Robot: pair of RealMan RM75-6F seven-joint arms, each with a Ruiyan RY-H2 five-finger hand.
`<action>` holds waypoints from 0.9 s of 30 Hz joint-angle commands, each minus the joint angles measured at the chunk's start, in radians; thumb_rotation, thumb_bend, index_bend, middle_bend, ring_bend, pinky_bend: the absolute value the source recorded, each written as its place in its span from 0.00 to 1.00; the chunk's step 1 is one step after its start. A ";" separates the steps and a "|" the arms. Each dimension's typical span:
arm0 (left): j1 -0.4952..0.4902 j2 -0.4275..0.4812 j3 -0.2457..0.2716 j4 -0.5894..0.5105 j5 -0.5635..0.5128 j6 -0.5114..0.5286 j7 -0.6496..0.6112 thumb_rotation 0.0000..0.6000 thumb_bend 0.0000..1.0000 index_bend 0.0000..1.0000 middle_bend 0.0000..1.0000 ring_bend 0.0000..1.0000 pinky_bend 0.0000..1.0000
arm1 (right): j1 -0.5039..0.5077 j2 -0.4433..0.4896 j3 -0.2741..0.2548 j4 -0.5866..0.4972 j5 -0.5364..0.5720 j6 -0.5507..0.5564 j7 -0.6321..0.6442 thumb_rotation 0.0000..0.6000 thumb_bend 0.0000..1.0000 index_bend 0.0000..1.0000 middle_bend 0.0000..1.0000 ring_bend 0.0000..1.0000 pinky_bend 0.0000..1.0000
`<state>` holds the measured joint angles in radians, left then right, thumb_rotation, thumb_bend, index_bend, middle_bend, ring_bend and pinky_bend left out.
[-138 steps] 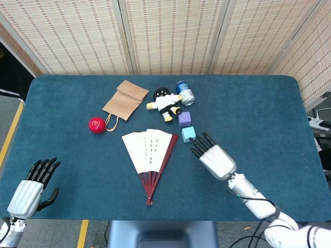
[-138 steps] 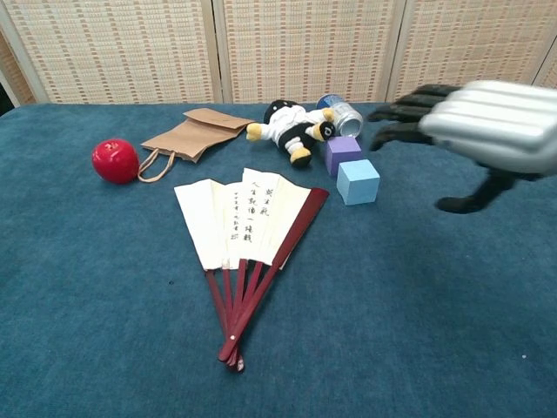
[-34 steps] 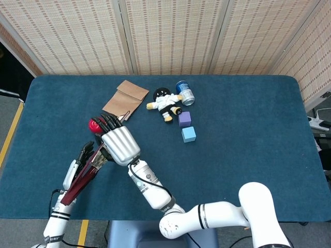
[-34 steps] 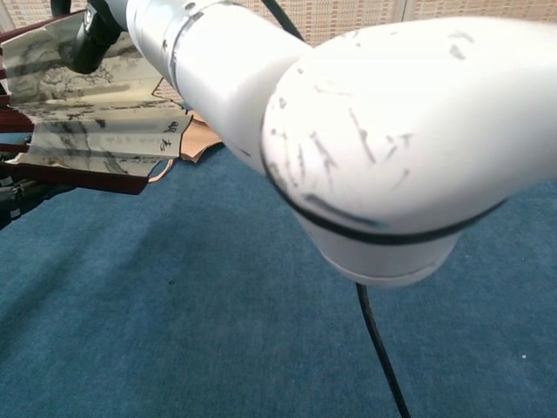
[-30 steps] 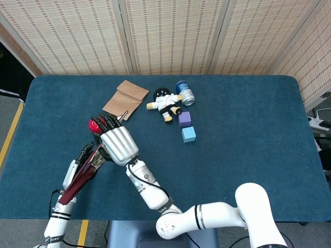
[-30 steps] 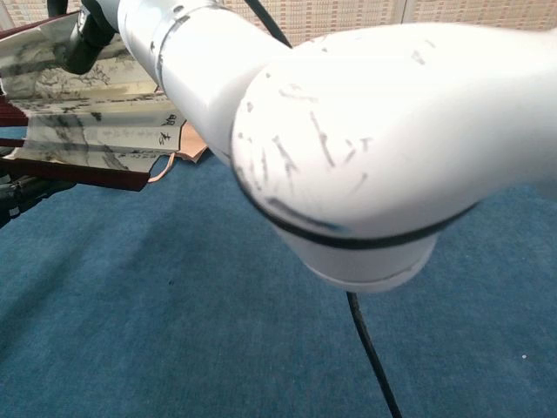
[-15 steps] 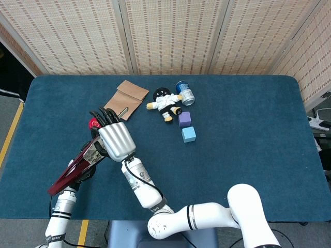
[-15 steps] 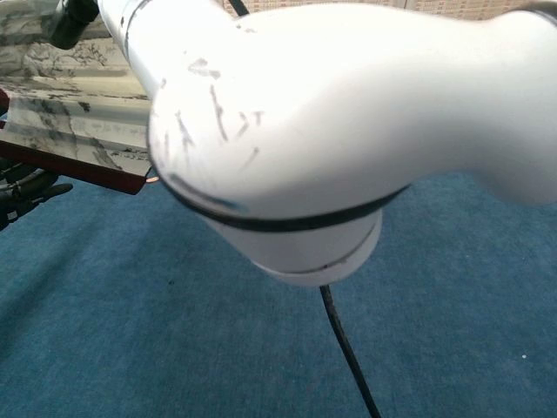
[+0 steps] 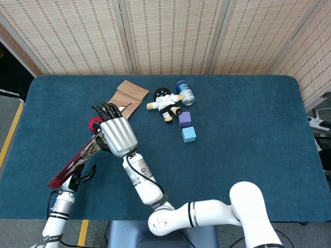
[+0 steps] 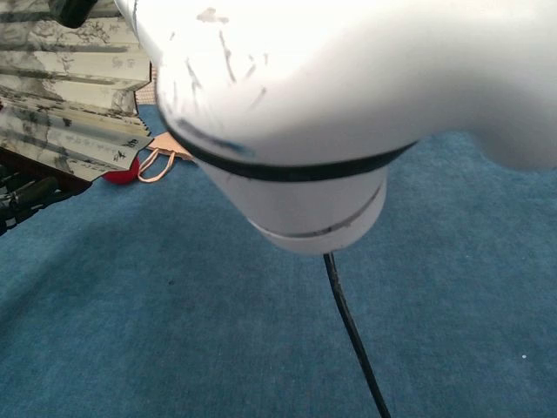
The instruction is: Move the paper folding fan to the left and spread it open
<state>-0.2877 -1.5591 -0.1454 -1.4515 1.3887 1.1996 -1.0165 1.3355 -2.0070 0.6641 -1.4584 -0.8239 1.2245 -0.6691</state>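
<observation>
Both hands, right hand and left hand, grip my paper folding fan over the table's left; pleats partly spread, full opening remains.

right hand: silver ribbed shell showing, black fingers | right arm: glossy white rounded segments showing, black rings at the joints, scuff marks filling the chest view | black cable hanging below it | left hand: black, on a white forearm

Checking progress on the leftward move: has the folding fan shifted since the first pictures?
Yes. The folding fan has left its spot beside the light blue block; both hands now hold it up, far left, below the red ball.
</observation>
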 commanded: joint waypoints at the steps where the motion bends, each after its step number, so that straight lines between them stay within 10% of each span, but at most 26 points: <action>1: -0.006 -0.001 -0.001 0.000 0.011 -0.004 -0.016 1.00 0.47 0.19 0.00 0.00 0.07 | 0.003 0.002 -0.001 0.003 0.006 -0.002 0.001 1.00 0.60 0.59 0.11 0.00 0.09; 8: -0.011 -0.013 -0.030 -0.022 -0.025 0.006 0.015 1.00 0.46 0.25 0.00 0.00 0.07 | 0.020 -0.011 -0.011 0.035 0.012 -0.011 0.024 1.00 0.60 0.59 0.11 0.00 0.09; 16: 0.016 -0.085 -0.099 0.020 -0.127 0.076 0.111 1.00 0.64 0.79 0.17 0.01 0.10 | 0.016 0.011 -0.004 0.015 0.011 0.005 0.032 1.00 0.60 0.59 0.11 0.00 0.09; 27: 0.035 -0.137 -0.155 0.106 -0.165 0.145 0.189 1.00 0.66 0.84 0.28 0.06 0.11 | -0.044 0.103 -0.034 -0.115 -0.001 0.038 0.019 1.00 0.60 0.59 0.11 0.00 0.09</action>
<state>-0.2565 -1.6891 -0.2926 -1.3618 1.2232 1.3367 -0.8350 1.3060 -1.9232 0.6388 -1.5491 -0.8179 1.2545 -0.6510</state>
